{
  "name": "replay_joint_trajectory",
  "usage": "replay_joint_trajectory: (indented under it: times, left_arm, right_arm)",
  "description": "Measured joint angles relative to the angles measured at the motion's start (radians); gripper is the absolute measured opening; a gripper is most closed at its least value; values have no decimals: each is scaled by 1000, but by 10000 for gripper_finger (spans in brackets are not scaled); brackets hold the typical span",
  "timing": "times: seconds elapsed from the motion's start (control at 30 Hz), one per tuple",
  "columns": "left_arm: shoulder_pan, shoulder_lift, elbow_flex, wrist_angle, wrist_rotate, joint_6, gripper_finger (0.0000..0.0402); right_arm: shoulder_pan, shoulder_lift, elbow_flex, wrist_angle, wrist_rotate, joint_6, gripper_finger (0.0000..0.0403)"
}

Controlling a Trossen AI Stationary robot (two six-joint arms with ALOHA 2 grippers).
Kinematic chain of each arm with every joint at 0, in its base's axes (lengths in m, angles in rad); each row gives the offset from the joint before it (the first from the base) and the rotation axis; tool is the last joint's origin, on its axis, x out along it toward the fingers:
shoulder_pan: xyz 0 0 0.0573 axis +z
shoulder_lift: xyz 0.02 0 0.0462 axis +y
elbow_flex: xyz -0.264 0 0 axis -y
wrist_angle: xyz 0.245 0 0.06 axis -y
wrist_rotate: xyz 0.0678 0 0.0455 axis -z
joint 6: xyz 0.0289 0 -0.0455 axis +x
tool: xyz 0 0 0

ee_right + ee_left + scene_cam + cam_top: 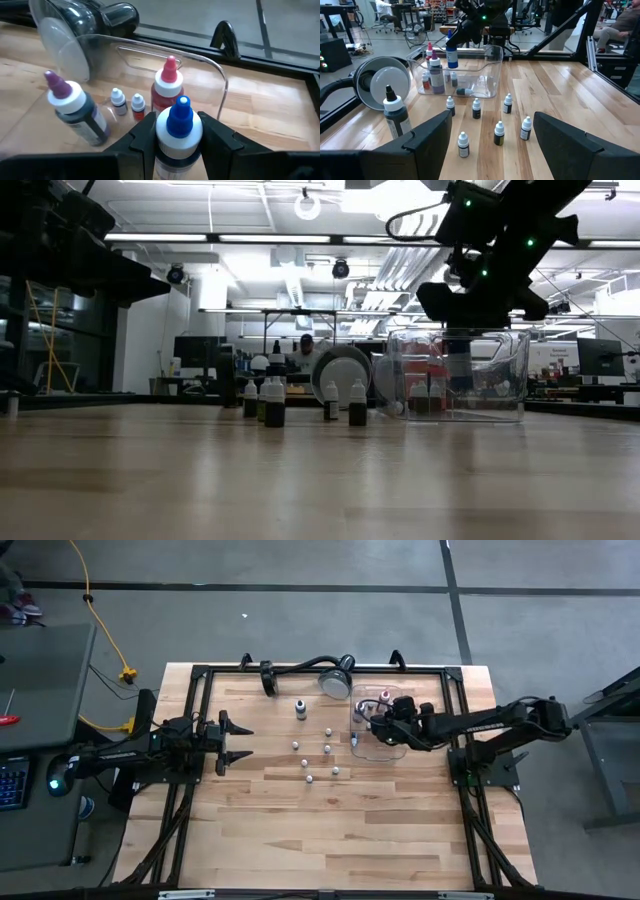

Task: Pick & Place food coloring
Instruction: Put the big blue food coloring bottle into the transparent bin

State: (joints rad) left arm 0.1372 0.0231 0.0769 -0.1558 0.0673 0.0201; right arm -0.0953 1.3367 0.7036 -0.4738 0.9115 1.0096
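1. High view looks straight down on the whole table [330, 830].
2. Low view looks level across it, from the tabletop.
3. Both wrist views show the clear tray [492, 70], from opposite sides.

A pale wooden plank table [330, 830] is sitting on a grey concrete floor [300, 620]. A yellow cable [98, 620] is trailing at ten o'clock. Long ceiling strip lights [250, 238] are glowing overhead.

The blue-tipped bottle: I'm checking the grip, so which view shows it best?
Right wrist view: the blue-tipped bottle sits between the right gripper fingers. Left wrist view shows it above the tray; the high and low views barely show it.
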Motion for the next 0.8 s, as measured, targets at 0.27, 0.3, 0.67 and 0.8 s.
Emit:
replay_joint_trajectory:
  times: [0.27,0.3,0.67,0.8]
  left_arm:
    - [0,0,0,0,0,0,278]
    - [0,0,0,0,0,0,278]
    - [0,0,0,0,0,0,278]
    - [0,0,0,0,0,0,278]
  right_arm:
    - [-24,60,0,49,0,-6,111]
    - [-27,70,0,57,-1,-6,111]
    - [-55,121,0,95,-17,21,111]
    - [-56,125,0,100,-20,22,111]
